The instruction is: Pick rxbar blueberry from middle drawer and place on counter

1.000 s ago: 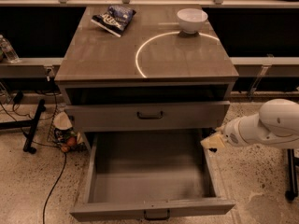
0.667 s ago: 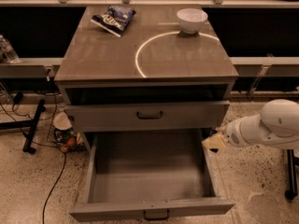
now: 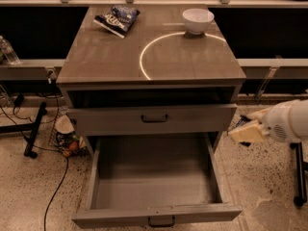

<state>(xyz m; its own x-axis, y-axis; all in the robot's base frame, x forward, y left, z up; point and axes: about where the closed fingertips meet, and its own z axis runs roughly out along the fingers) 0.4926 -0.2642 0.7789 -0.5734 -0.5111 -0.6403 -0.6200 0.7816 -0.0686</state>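
The middle drawer [image 3: 156,214] is pulled wide open below the cabinet, and its grey floor shows bare. No rxbar blueberry shows in the drawer or anywhere else. The counter [image 3: 110,57] is the grey-brown cabinet top with a bright white arc [image 3: 143,57]. My gripper [image 3: 245,132] hangs to the right of the cabinet, beside and above the open drawer's right wall, outside the drawer. It sits on the white arm [image 3: 288,121] that enters from the right edge.
A blue-and-white chip bag [image 3: 117,18] and a white bowl [image 3: 198,19] sit at the back of the counter. A drawer front with a black bail handle [image 3: 154,118] is slightly ajar above. A basket of items [image 3: 67,138], cables and a black stand [image 3: 33,134] are on the left floor.
My gripper has moved up and slightly right, away from the open drawer's right wall. The drawer and the things on the counter have not moved.
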